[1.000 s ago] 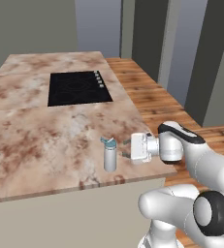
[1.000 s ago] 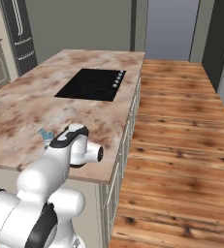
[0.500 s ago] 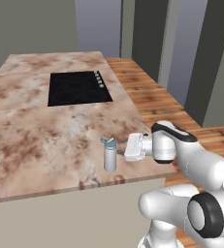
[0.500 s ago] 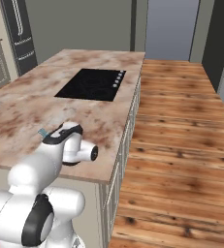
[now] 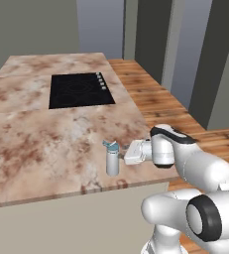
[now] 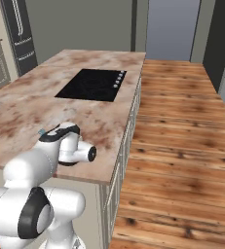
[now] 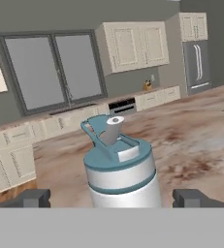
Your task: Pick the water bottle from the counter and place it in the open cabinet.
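Standing upright on veined marble counter (image 5: pixel 41 134), slim metallic water bottle (image 5: pixel 112 158) with teal cap, gripper (image 7: pixel 112 197) spread wide around it

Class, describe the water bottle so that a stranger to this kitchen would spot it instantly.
Find the marble-patterned counter with the black cooktop set in it. The water bottle stands upright near the counter's front edge, beside the open gripper. It is a small grey cylinder with a teal flip-spout cap.

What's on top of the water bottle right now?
The water bottle carries a teal cap with a pale flip spout standing up from it. Nothing else rests on it. Its base is hidden below the hand view's edge.
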